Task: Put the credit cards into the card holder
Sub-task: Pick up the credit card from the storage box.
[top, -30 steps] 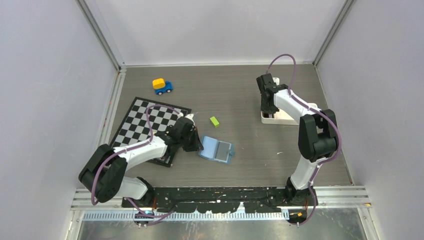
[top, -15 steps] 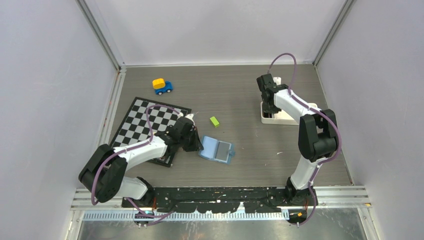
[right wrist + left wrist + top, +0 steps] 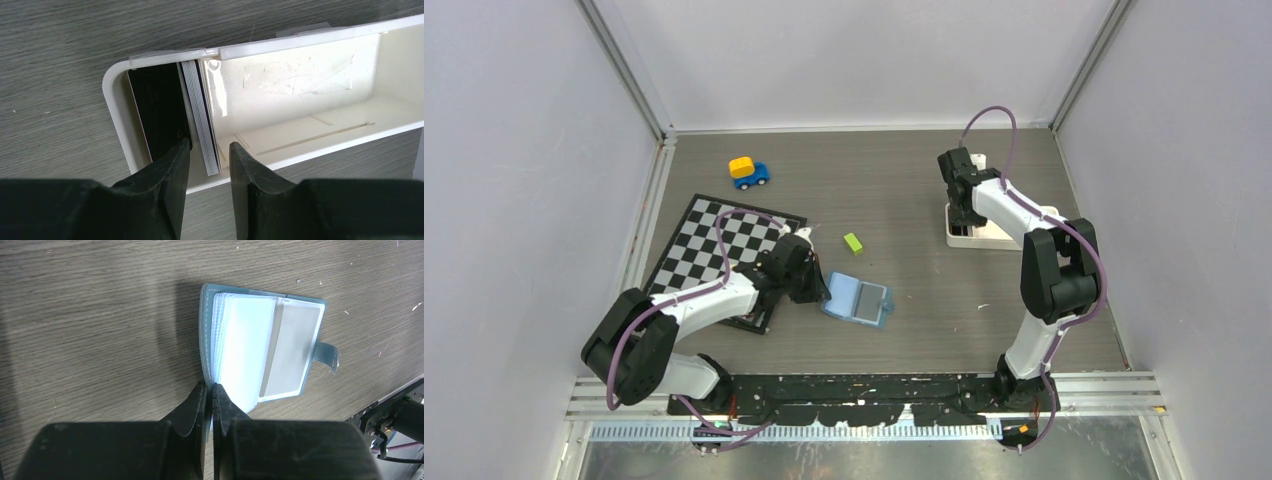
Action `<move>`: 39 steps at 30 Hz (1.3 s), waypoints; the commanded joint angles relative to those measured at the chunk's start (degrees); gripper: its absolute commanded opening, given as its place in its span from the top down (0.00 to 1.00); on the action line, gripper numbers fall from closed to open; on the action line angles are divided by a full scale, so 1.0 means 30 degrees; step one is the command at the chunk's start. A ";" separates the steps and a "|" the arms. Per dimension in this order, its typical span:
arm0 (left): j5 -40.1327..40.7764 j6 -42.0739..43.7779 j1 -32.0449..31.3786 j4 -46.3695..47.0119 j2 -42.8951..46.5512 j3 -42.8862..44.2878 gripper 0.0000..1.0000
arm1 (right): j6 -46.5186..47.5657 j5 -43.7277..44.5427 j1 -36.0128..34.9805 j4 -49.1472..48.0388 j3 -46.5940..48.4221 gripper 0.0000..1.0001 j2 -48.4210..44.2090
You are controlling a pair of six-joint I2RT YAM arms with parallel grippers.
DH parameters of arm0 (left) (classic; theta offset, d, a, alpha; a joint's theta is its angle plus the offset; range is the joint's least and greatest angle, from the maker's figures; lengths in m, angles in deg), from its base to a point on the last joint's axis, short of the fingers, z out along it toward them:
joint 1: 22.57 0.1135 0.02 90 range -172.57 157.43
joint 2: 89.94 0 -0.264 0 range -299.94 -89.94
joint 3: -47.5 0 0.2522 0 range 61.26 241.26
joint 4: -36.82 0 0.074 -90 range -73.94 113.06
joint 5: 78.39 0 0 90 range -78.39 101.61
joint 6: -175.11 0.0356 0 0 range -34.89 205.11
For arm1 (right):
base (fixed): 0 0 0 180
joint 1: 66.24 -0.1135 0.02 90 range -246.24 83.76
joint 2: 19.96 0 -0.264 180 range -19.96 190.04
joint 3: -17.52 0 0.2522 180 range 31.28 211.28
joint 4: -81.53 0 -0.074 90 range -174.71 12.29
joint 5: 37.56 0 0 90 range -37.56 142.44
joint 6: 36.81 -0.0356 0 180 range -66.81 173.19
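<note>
Right end effector (image 3: 206, 146), released, straddles the credit cards (image 3: 200, 110) at the white tray's (image 3: 310, 37) 9 o'clock end; closing may lift several. Left end effector (image 3: 210, 390) seems clenched on the card holder (image 3: 245, 345).

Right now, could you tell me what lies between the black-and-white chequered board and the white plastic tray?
A small lime-green block, seen in the top external view.

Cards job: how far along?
Done: no card sits in the open card holder yet. In hand: left end effector pinches the holder's edge; right end effector is open around the stacked credit cards in the white tray. Left: that stack, none lifted yet.
</note>
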 commanded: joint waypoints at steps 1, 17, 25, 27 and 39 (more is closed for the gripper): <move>-0.0035 0.0331 0.0075 0.0033 -0.0170 0.0140 1.00 | 0.0411 -0.0125 0.0025 -0.0286 0.0820 0.58 0.0298; -0.0131 0.0346 0.0066 0.0061 -0.0236 0.0141 1.00 | 0.0308 0.2765 0.0010 0.0517 0.1327 0.59 0.0500; -0.0172 0.0345 0.0059 0.0043 -0.0207 0.0134 1.00 | 0.0398 0.2551 0.0151 0.0524 0.1387 0.60 0.0825; -0.0151 0.0344 0.0068 0.0011 -0.0130 0.0114 1.00 | 0.0344 0.2557 0.0161 0.0707 0.1473 0.59 0.0981; -0.0221 0.0287 0.0080 0.0076 -0.0145 0.0112 1.00 | 0.0340 0.2666 0.0158 0.0744 0.1367 0.68 -0.0241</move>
